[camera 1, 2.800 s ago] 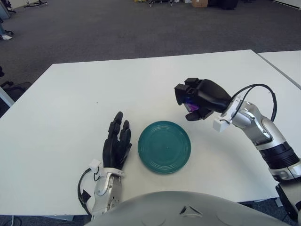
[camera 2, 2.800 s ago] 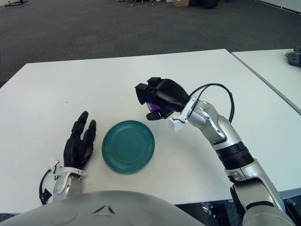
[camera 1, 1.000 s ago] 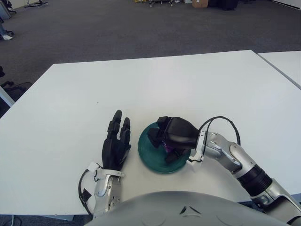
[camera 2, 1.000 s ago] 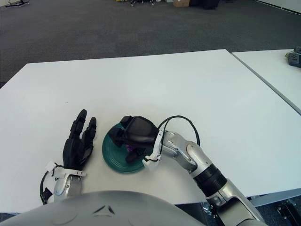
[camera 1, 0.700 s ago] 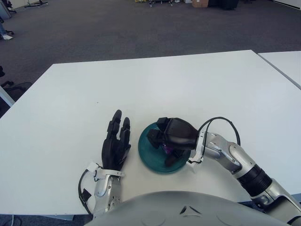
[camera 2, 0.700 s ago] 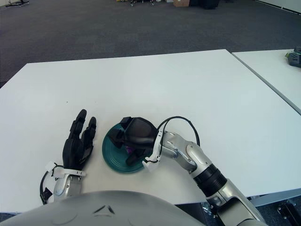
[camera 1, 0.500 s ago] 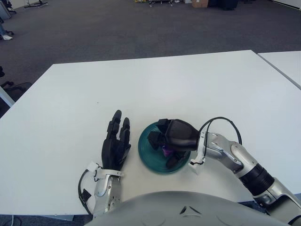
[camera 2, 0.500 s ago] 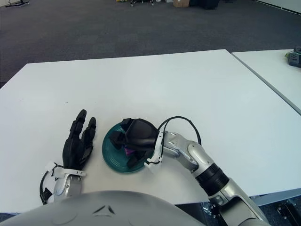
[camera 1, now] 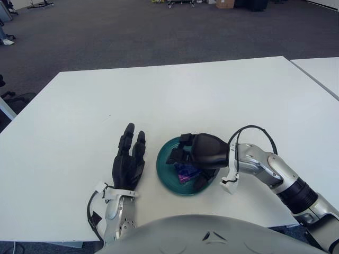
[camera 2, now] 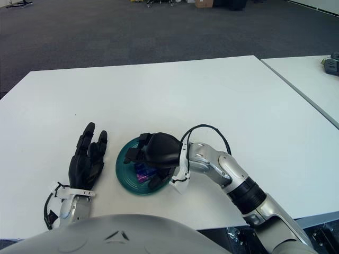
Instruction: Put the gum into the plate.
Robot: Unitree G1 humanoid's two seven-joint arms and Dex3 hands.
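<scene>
On the plate point(camera 1: 168, 177), gum point(camera 1: 185, 172) now freed beneath loosened right hand point(camera 1: 197, 156).

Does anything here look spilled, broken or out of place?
Nothing stands out. The purple gum lies inside the green plate, under the right hand, whose fingers look loosened around it. The left hand shows flat and open beside the plate, on its left. Nothing looks spilled or damaged.

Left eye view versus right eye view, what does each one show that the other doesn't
Only the left eye view shows a white shoe on the floor at the far left. Only the right eye view shows a dark object on the neighbouring table. Both show the right hand over the green plate, the purple gum lying in it, and the left hand left of the plate.
</scene>
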